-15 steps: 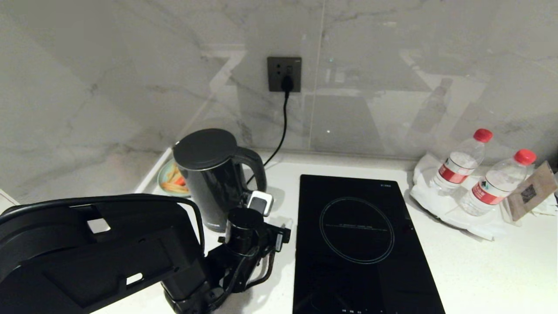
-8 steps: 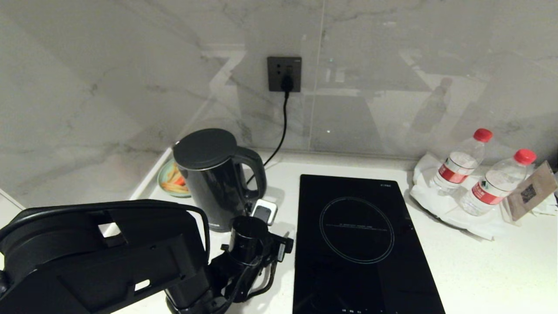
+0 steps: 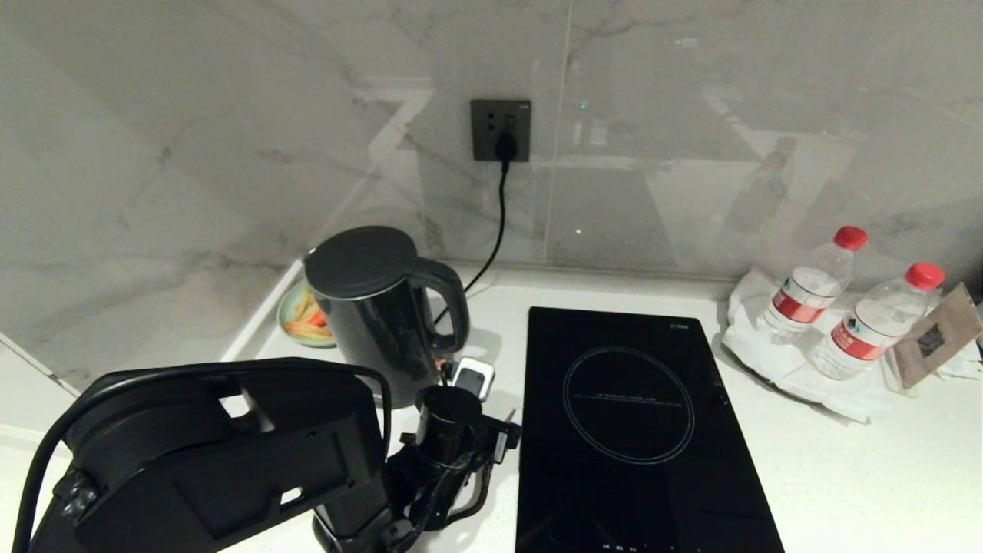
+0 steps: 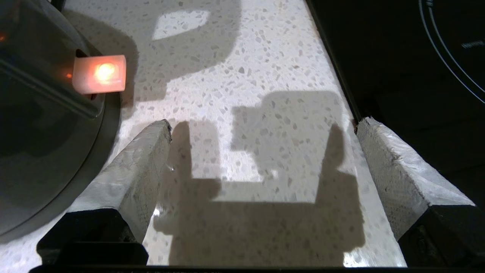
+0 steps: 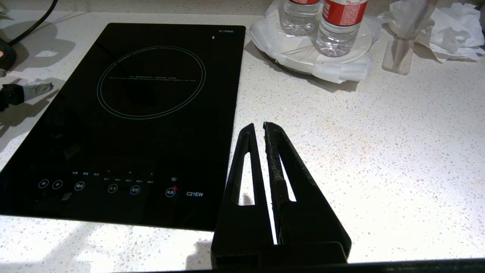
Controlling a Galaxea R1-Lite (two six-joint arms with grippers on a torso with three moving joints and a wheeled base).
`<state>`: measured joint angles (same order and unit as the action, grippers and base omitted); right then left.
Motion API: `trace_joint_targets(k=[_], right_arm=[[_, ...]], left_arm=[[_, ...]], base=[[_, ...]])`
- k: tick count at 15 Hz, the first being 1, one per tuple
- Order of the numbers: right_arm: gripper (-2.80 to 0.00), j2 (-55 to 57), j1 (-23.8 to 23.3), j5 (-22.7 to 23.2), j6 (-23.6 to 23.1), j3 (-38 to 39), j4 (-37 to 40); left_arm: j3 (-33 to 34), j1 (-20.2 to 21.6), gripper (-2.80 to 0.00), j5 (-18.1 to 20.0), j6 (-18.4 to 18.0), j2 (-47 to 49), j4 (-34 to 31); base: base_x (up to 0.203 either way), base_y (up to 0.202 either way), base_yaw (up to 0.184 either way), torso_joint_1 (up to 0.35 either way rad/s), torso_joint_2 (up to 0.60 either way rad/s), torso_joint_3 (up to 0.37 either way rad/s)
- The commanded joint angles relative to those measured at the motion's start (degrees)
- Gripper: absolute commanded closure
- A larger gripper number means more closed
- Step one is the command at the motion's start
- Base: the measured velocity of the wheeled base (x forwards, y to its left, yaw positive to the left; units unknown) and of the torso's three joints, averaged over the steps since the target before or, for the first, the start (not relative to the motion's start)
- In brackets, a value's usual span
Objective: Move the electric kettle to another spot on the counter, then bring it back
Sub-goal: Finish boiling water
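The electric kettle (image 3: 376,311) stands upright at the back left of the table (image 3: 845,476), on its base, whose switch glows orange (image 4: 99,74), its loop handle (image 3: 449,307) turned toward the induction hob (image 3: 630,430). The left gripper (image 4: 261,151) hangs low over the bare strip between kettle base and hob, just in front of and below the handle, jaws spread wide and holding nothing. The right gripper (image 5: 261,131) is parked over the table beside the hob's near corner, jaws pressed together and empty. This looks like the reach for a first grasp; no move of the kettle seems to have begun. Next, the left gripper probably needs to rise and advance until the handle sits between its jaws, then close before lifting.
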<state>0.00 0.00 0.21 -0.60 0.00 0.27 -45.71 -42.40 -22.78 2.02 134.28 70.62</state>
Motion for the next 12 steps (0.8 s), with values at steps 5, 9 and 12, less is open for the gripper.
trace_joint_targets(k=[5, 9, 12], right_arm=[[0.00, 0.0, 0.0, 0.0, 0.0, 0.0, 0.0], [0.00, 0.0, 0.0, 0.0, 0.0, 0.0, 0.0], [0.00, 0.0, 0.0, 0.0, 0.0, 0.0, 0.0]], left_arm=[[-2.9, 0.6, -2.80, -0.2, -0.1, 1.9, 0.3], [-4.3, 0.6, -2.80, -0.2, -0.2, 2.0, 0.1], [-5.1, 0.9, -2.80, -0.2, -0.2, 2.5, 0.0]], base=[[0.000, 0.000, 0.000, 0.000, 0.00, 0.000], [0.000, 0.000, 0.000, 0.000, 0.00, 0.000], [0.000, 0.000, 0.000, 0.000, 0.00, 0.000]])
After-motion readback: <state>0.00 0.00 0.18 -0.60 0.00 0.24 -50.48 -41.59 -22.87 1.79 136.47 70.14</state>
